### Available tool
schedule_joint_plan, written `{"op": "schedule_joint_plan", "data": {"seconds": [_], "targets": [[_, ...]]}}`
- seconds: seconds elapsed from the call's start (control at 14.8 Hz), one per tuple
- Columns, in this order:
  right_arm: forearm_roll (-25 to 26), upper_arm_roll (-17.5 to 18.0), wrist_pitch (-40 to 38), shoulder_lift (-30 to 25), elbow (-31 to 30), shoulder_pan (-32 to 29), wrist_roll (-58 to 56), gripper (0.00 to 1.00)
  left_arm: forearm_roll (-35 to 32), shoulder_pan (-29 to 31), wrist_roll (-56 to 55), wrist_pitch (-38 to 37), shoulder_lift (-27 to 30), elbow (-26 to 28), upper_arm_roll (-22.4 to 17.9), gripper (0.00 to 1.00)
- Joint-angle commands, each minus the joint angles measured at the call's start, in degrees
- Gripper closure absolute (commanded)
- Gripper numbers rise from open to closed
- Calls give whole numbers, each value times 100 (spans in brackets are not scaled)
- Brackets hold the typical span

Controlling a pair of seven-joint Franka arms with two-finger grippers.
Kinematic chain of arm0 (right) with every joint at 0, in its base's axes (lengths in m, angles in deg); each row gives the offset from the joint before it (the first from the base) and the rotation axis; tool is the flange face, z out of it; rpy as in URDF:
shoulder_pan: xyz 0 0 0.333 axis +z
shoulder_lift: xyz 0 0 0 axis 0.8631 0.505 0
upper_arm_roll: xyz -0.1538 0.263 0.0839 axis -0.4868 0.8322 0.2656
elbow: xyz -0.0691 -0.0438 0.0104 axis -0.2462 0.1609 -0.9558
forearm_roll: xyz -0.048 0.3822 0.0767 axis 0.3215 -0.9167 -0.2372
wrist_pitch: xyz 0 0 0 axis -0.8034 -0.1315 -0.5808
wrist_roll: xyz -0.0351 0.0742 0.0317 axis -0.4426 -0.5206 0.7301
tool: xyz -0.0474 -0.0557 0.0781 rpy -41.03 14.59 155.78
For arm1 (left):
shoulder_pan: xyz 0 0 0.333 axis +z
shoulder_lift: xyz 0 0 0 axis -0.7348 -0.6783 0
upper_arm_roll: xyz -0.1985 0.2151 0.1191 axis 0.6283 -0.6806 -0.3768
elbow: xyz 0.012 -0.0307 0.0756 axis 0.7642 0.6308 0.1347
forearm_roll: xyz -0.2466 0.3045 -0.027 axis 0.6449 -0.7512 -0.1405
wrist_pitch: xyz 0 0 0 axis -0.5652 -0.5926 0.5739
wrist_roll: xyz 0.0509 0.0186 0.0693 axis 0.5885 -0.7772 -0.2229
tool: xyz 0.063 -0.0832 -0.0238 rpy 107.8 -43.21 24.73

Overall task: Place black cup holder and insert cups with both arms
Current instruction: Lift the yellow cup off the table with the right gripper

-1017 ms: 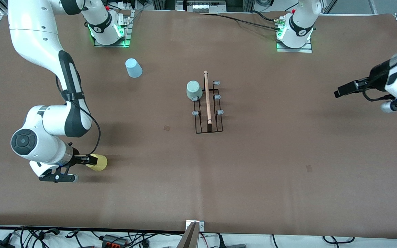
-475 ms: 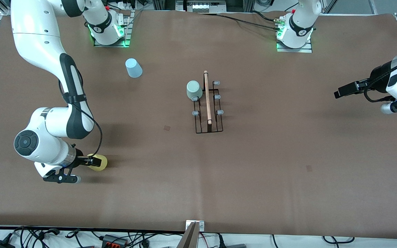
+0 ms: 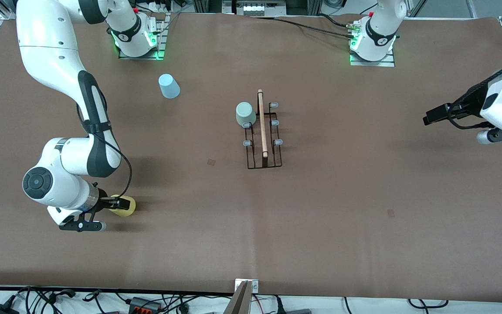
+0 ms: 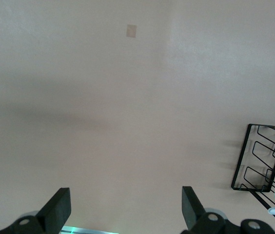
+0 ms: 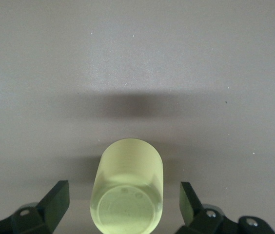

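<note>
The black cup holder (image 3: 263, 139) stands mid-table, and its corner (image 4: 262, 161) shows in the left wrist view. A sage green cup (image 3: 245, 114) sits upside down on one of its pegs at the end toward the robots' bases. A light blue cup (image 3: 169, 86) stands upside down on the table near the right arm's base. At the right arm's end, nearer the front camera, is the yellow cup (image 3: 125, 206). My right gripper (image 3: 118, 203) is open around it, a finger on each side with gaps; its closed base (image 5: 126, 207) faces the wrist. My left gripper (image 3: 434, 115) hangs open and holds nothing, over bare table at the left arm's end.
A brown mat (image 3: 320, 196) covers the table. Two small tape marks (image 3: 211, 162) (image 3: 391, 213) lie on it. Both arm bases (image 3: 137, 41) (image 3: 373, 46) stand along the edge farthest from the front camera. Cables (image 3: 146, 301) run along the nearest edge.
My right gripper has come down a little, its fingers still open around the yellow cup. The left arm's wrist has shifted slightly; its gripper has stayed almost in place.
</note>
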Motion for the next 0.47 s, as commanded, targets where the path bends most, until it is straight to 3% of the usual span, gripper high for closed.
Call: {"op": "schedule_joint_plan", "data": {"seconds": [0.0, 0.2, 0.41], "targets": [[-114, 51, -65, -36, 22, -69, -286, 0, -113, 5, 61, 6, -21, -57, 36, 0], [-114, 60, -57, 17, 57, -105, -454, 0, -131, -22, 78, 23, -21, -65, 115, 0], [-166, 60, -57, 78, 75, -113, -454, 0, -122, -31, 26, 67, -65, -65, 632, 0]]}}
